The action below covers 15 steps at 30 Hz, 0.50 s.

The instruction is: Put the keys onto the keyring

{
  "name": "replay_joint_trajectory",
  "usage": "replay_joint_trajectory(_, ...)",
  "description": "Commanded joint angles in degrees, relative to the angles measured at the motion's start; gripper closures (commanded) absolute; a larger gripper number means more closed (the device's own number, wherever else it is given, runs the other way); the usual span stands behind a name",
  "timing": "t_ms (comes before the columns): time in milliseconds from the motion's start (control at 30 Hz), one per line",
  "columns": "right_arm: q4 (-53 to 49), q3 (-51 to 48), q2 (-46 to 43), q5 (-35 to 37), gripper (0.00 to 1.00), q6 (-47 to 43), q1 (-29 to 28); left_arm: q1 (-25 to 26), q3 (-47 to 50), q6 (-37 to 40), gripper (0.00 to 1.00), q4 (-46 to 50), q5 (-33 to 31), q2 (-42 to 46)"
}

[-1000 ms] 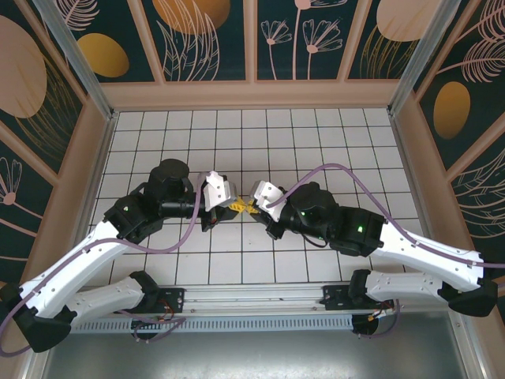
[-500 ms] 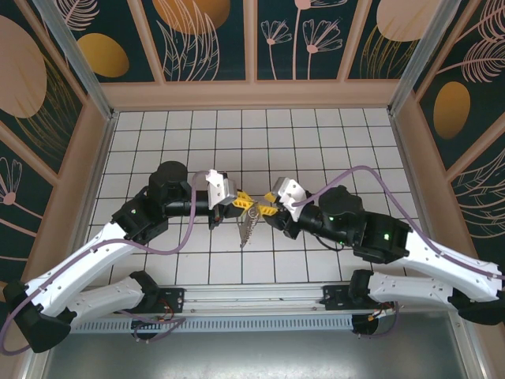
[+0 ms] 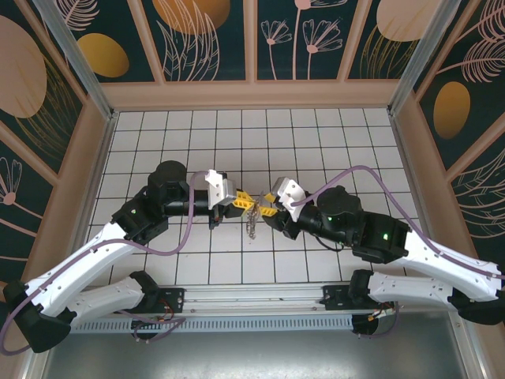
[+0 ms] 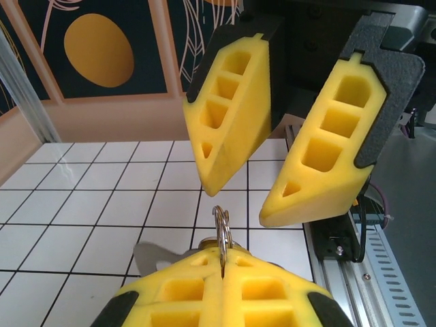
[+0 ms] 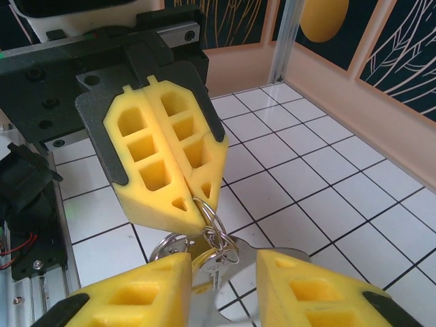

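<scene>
Fingers (image 4: 178, 294) of the left gripper (image 4: 223, 262) are pressed flat together, pad against pad. The keyring (image 4: 221, 228) is pinched in the seam between them, its thin wire loop standing upright out of the tips. From the right wrist camera the same yellow pair comes down from above to a closed point, with the loop caught at its very tip.

The right gripper (image 5: 223, 261) has its fingers (image 5: 136, 300) spread, one pad on each side of the hanging bunch. Neither pad can be seen to touch it.

Just under the pinch the keys (image 5: 216, 267) hang from the keyring. They are flat silvery pieces: one rounded head shows to the left of the loop, and a blade points down between the right pads. How many keys there are I cannot tell.

From the left wrist camera the right pads stand apart beyond the loop with a clear gap between them. A silvery key shows low down, to the left of the closed fingers.

In the top view the two grippers meet almost tip to tip over the middle of the white tiled table (image 3: 316, 142). The keys dangle between them as a thin dark strand
</scene>
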State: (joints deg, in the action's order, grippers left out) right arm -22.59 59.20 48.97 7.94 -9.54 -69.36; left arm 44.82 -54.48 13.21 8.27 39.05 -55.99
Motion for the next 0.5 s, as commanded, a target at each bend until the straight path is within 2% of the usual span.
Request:
replay_joint_trajectory(0, 0.88, -0.31, 0.43, 1.04, 0.68, 0.24, -0.24, 0.43, -0.19, 0.12, 1.00, -2.24, 2.19, 0.53)
replay_joint_trajectory(267, 1.06, -0.53, 0.17, 2.52, 0.60, -0.36, -0.31, 0.38, -0.75, 0.90, 1.00, -0.83, 3.15, 0.35)
replay_joint_trajectory(467, -0.62, -0.60, 0.93, 0.30, 0.60, -2.22, -0.20, 0.39, -0.93, 2.20, 1.00, 1.92, 3.84, 0.75)
